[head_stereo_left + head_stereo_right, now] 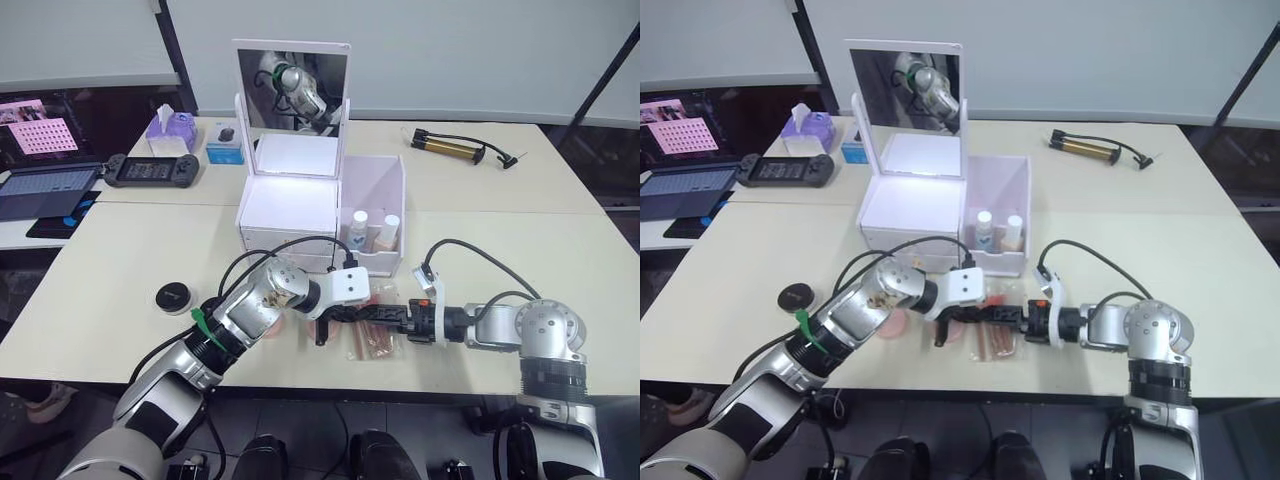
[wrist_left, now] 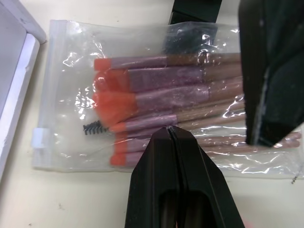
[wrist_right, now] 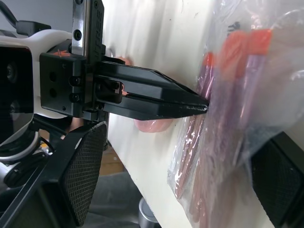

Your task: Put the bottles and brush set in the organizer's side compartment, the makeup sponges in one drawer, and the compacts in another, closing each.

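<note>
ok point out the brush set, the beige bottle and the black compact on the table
brush set [image 2: 156,95], left wrist view, on the purple ferrules inside the clear packet
beige bottle [image 1: 388,235], left eye view, on its body in the organizer's side bin
black compact [image 1: 174,296], left eye view, on its lid

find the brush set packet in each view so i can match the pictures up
Left eye view: the brush set lies on the table's near edge, between the two grippers.
Right eye view: same spot, in front of the organizer.
Left wrist view: it spans the middle, the left gripper shut, its tip against the packet.
Right wrist view: it runs down the right side.
Shared landmark: the packet's orange-pink brush tips.
</note>
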Available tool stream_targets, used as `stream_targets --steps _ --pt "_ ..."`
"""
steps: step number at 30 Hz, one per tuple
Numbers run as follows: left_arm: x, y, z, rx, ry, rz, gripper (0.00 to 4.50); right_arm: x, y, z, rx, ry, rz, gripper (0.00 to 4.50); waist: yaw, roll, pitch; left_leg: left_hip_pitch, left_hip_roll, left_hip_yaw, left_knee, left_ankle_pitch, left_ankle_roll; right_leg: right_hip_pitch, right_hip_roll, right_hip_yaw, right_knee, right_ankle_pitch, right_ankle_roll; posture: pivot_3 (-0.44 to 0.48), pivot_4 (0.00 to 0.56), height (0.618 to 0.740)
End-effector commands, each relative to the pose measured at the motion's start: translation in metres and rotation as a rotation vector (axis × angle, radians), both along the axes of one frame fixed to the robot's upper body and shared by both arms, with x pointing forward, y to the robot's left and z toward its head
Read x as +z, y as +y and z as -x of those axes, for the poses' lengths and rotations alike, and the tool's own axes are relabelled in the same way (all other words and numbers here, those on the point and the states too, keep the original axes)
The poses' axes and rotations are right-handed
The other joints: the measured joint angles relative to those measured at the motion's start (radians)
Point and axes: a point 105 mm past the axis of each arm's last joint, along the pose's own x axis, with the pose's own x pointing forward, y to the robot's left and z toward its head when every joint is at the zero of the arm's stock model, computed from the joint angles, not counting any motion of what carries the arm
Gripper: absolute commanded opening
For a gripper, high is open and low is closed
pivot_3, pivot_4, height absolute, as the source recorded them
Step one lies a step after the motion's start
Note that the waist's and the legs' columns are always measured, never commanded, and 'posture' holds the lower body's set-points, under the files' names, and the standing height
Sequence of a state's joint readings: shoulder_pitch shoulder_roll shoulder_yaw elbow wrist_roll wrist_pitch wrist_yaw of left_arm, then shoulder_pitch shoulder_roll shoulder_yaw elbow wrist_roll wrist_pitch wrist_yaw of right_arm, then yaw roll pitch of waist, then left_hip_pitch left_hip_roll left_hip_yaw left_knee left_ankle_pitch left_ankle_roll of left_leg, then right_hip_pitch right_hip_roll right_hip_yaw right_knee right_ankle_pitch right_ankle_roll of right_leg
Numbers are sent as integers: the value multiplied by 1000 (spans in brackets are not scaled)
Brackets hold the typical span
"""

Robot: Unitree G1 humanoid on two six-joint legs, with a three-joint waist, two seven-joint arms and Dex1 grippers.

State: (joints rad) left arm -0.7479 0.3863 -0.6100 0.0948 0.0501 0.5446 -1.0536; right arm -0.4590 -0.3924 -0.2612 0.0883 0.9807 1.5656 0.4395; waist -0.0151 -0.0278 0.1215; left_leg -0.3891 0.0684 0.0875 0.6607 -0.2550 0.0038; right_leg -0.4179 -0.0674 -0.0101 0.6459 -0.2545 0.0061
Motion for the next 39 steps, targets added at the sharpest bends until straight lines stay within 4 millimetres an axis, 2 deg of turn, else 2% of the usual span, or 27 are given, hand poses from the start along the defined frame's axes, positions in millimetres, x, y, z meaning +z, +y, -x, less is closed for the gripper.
stream_targets --steps 1,8,11,12,13,16,19,20,23,27,30,33,35,36,39 --pt "3 2 -2 7 -22 -1 0 -24 -1 5 -8 83 47 3545 0 1 -1 0 0 -1 0 0 0 0 0 1 0 0 0 0 150 706" --pt "11 -5 0 0 -28 43 0 -34 -2 6 -7 102 70 1113 0 0 -2 0 0 -2 0 -1 1 -1 2 4 0 0 0 0 150 706" --pt "12 -4 4 -18 -21 44 0 -36 -5 4 -30 88 82 189 1 -6 -8 0 0 -2 0 -1 1 2 7 8 -2 0 0 0 150 706" --pt "11 -5 7 -30 -16 46 0 -37 -6 3 -39 82 87 98 2 -7 -9 0 0 -2 0 -1 1 2 8 10 -3 0 0 0 150 706" --pt "13 -6 9 -37 -9 57 0 -37 -7 3 -44 76 86 99 2 -7 -9 0 0 -2 0 -1 1 3 8 11 -3 0 0 0 150 706" --pt "35 -11 8 -15 -15 150 0 -33 -7 14 -12 28 105 99 6 -8 -10 0 -1 -3 0 -1 1 3 8 12 -3 0 0 0 150 706" --pt "53 -9 5 -16 -53 216 0 -24 -7 21 4 -18 72 99 14 -8 -10 -1 -2 -4 0 -1 2 3 7 13 -4 -1 1 0 150 706" --pt "60 -6 11 -45 -47 249 0 -18 -9 21 0 -57 63 99 15 -8 -10 -1 -2 -4 0 -1 2 4 7 14 -4 -1 1 0 150 706" --pt "79 5 23 -83 -14 352 0 14 -15 15 -28 -339 45 99 17 -5 -9 -2 -2 -5 0 -2 3 2 8 15 -4 -1 1 0 150 706" --pt "91 23 19 -3 -22 425 0 56 -17 20 39 -682 52 99 16 -3 -8 -4 -3 -5 0 -2 2 -2 8 18 -3 -1 2 0 150 706" --pt "109 39 10 87 -60 507 0 91 -20 17 79 -905 78 99 13 -3 -7 -3 -3 -5 0 -2 2 -2 8 18 -2 -1 2 0 150 706" --pt "129 57 -5 200 -137 599 0 122 -23 5 96 -1012 87 99 10 -3 -7 -2 -3 -5 0 -2 3 -2 9 19 -2 -1 2 0 150 706" --pt "144 80 -18 307 -198 660 0 149 -23 -8 105 -982 22 99 7 -3 -6 -2 -3 -5 0 -2 3 -2 8 19 -2 -1 2 0 150 706" --pt "150 91 -22 352 -213 690 0 163 -22 -16 104 -1026 28 99 6 -2 -5 -1 -3 -4 0 -2 3 -2 9 20 -2 -1 2 0 150 706" --pt "156 112 -21 399 -218 711 0 187 -19 -35 113 -1187 100 99 5 -2 -5 -1 -3 -4 0 -2 3 -2 9 20 -2 0 1 0 150 706"
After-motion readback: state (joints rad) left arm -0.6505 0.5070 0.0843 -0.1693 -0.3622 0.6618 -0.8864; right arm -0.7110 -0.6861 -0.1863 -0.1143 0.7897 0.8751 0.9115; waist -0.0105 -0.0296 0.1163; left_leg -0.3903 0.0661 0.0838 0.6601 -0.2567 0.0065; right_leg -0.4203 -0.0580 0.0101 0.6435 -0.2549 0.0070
